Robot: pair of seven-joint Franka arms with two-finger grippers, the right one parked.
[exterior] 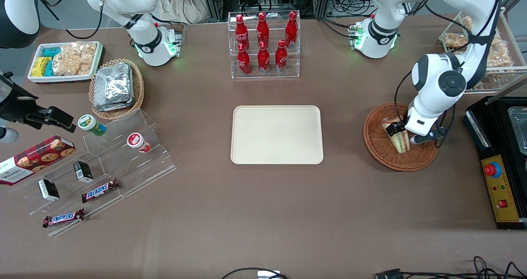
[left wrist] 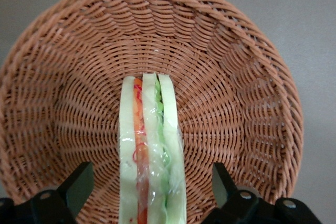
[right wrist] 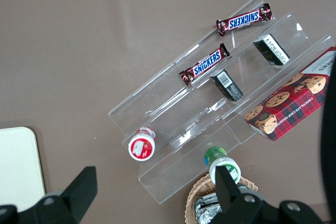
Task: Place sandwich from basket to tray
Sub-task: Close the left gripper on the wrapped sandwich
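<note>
Toward the working arm's end of the brown tabletop (exterior: 263,213), the round reddish-brown woven wicker basket (exterior: 381,149) sat with the small clear-wrapped triangular sandwich (exterior: 397,137) of white bread, green and red-orange filling lying inside it. The left arm's hand (exterior: 405,134) was still above the basket, directly over the sandwich. From the wrist view, its two dark fingers (left wrist: 79,184) stood spread wide, one on either side of the sandwich (left wrist: 152,150), with a clear gap between each finger and the wrapping, so nothing was pinched. The sandwich stood on edge against the basket (left wrist: 236,77) weave, its layers facing the wrist camera.

The flat cream-beige rectangular plastic tray (exterior: 276,135) with rounded corners lay at the middle of the tabletop, well apart from the basket and bare. A clear acrylic rack of red bottles (exterior: 263,44) stood farther from the front camera than the tray. Toward the parked arm's end lay a lighter tan wicker basket of foil packets (exterior: 115,87), a white tray of snack packets (exterior: 66,61), and a clear stepped stand (exterior: 119,159) with chocolate bars (exterior: 100,190) and small cups (exterior: 138,142).
</note>
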